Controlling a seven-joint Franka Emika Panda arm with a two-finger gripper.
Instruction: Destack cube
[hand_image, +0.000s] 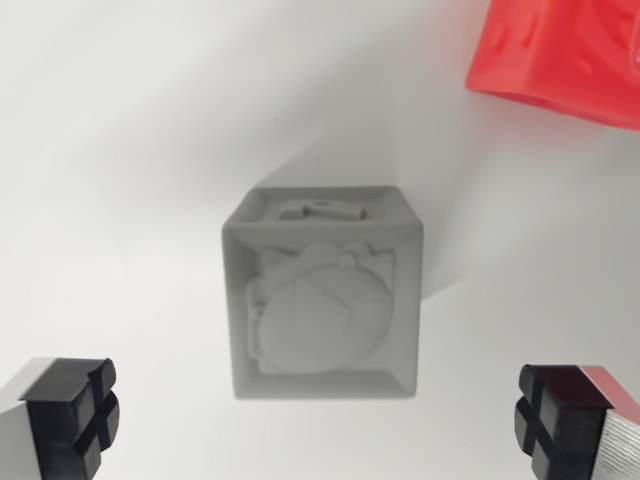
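Cube inspection, nearest items first. At the bottom edge of the wrist view the hand (320, 425) presents two fingertips, one at the lower left (70, 415) and one at the lower right (562, 420). Each has a black, cross-grooved pad on a metallic body. They stand wide apart with nothing between them, so the hand is released and grips no object.

Beyond the fingertips, roughly centred between them, the grey cube (322, 292) rests on the white worktop (120, 150). It is clear of both pads, with bare surface visible on either side. Its upper face carries a raised relief: a rounded figure inside a recessed square frame. Detail is soft and cannot be read further. A second face, turned toward the top of the frame, shows another recess with indistinct relief. The cube casts a faint shadow up and toward the wrist view's right.

Farthest, in the top right corner, a red cube (560, 50) is partly cut off by the frame edge. It sits well apart from the grey cube, tilted in the view.
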